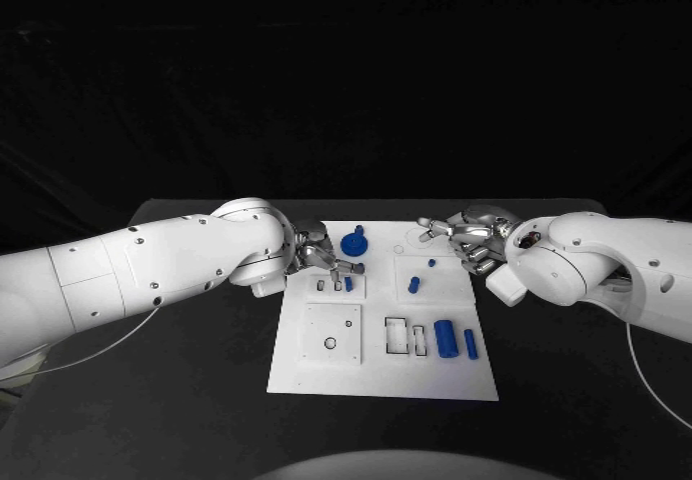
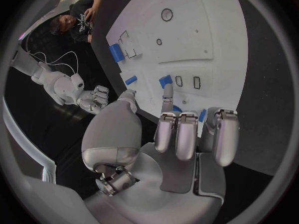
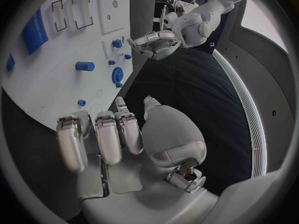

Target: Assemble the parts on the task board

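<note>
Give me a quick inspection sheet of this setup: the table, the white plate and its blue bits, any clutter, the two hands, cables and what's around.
Surface: black table, dark cloth backdrop behind.
Job's things: white task board mid-table; blue gear-like part at its far side; small blue peg near the middle; large blue cylinder and a slimmer blue piece lying at the near right beside outlined slots.
Clutter: nothing seen.
Hands: left hand over the board's far left edge, right hand over its far right corner; both hold nothing, fingers apart.
Cables: thin white cable hanging under the left arm.
Surroundings: a person sits off to the right, touching nothing.
</note>
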